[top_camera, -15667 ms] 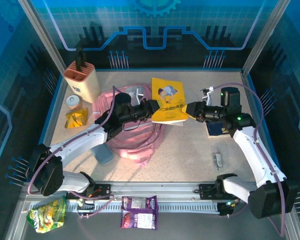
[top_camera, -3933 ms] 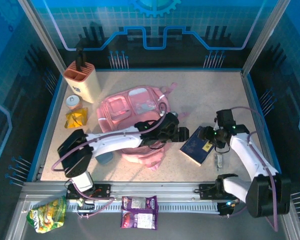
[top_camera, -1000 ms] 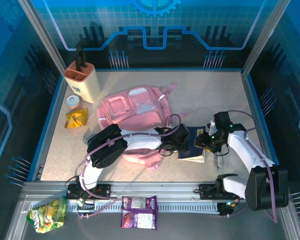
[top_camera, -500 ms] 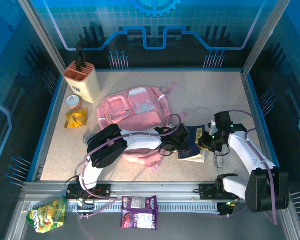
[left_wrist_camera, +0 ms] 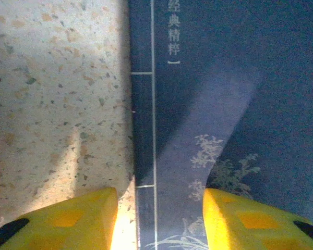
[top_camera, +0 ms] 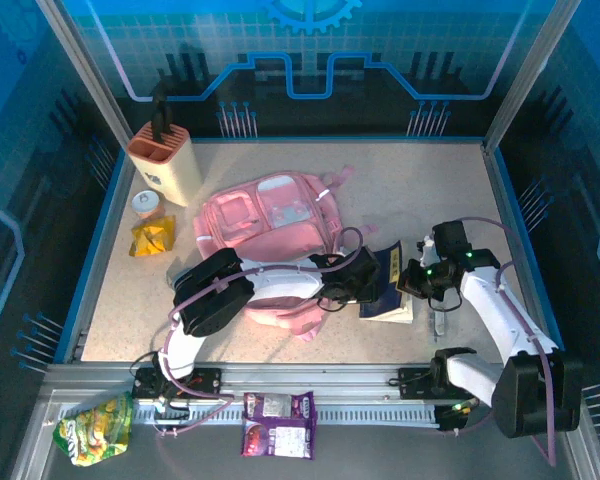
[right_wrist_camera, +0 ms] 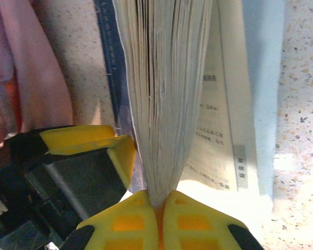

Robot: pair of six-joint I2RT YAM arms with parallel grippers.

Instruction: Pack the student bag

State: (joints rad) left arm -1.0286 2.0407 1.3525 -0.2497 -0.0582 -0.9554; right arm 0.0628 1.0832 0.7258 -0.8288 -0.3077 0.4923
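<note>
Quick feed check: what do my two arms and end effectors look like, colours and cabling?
The left arm and right arm have white links, black joint housings and a loose mauve cable. A green light glows near the right wrist. The left end effector and right end effector carry yellow fingers with recessed panels.

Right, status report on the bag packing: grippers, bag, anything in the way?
Left gripper open over blue book. Right gripper shut on its pages. Student bag flat, book outside. Left arm crosses bag.

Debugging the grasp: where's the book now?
Top view: book right of centre on the table beside the bag; right pincer shut on its pages, left pincer at its spine.
</note>
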